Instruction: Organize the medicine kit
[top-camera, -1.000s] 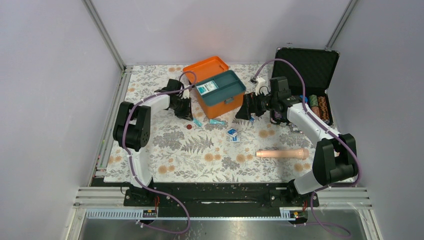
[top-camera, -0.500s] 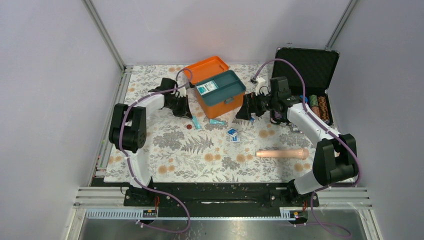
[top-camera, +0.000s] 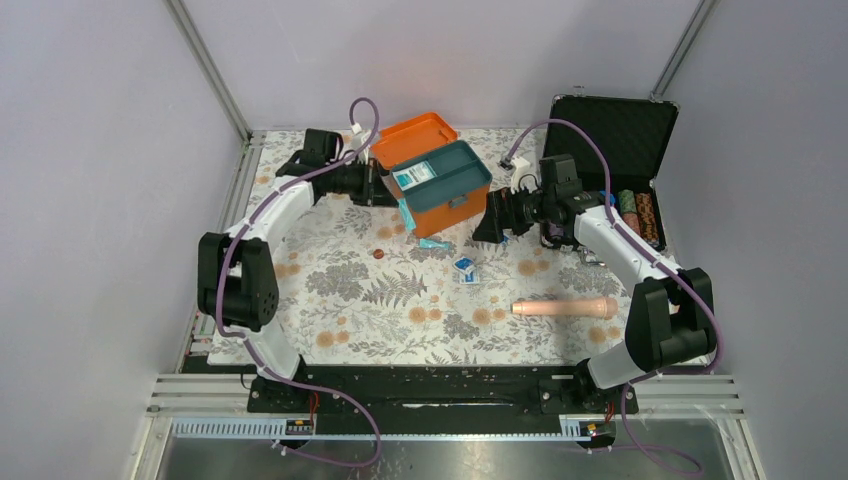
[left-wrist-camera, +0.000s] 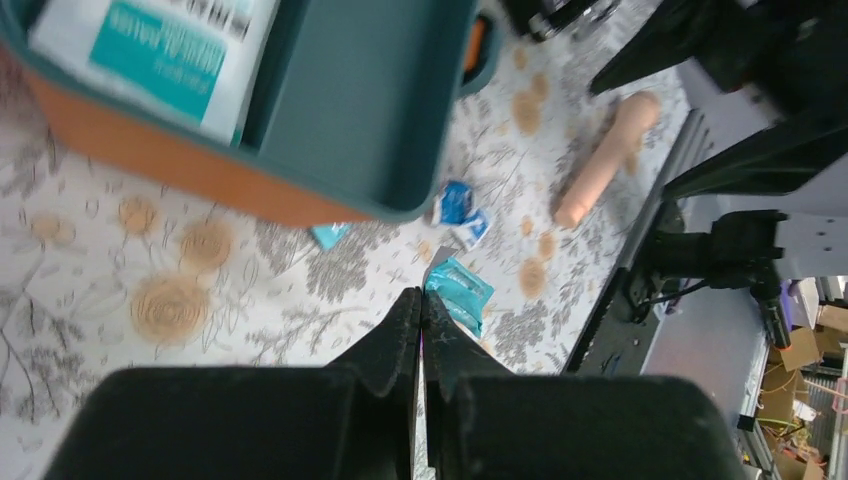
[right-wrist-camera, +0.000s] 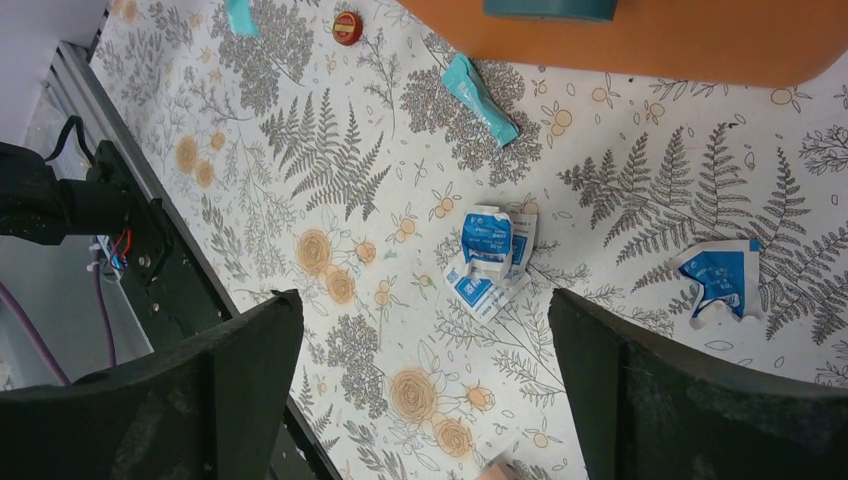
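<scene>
The medicine kit (top-camera: 445, 205) is an orange box with its lid (top-camera: 412, 138) thrown back and a teal insert tray (top-camera: 455, 168) on top. One white-and-teal packet (top-camera: 413, 176) lies in the tray's left compartment. My left gripper (top-camera: 392, 198) hovers at the box's left corner, shut on a small teal packet (top-camera: 405, 213). In the left wrist view that gripper (left-wrist-camera: 422, 292) pinches the packet (left-wrist-camera: 462, 292) by one corner above the mat. To the right of the box, my right gripper (top-camera: 497, 222) hangs open and empty over the mat (right-wrist-camera: 422, 297).
In front of the box lie another teal packet (top-camera: 432, 243), blue-and-white packets (top-camera: 465, 267) and a red disc (top-camera: 379, 254). One more blue-and-white packet (right-wrist-camera: 722, 280) lies beside them. A peach rod (top-camera: 565, 306) rests nearer me. The open black case (top-camera: 612, 140) of poker chips stands at the right.
My left gripper closed on the teal packet on the mat, lifted it and carried it back toward the box's left corner. The right arm has stayed put.
</scene>
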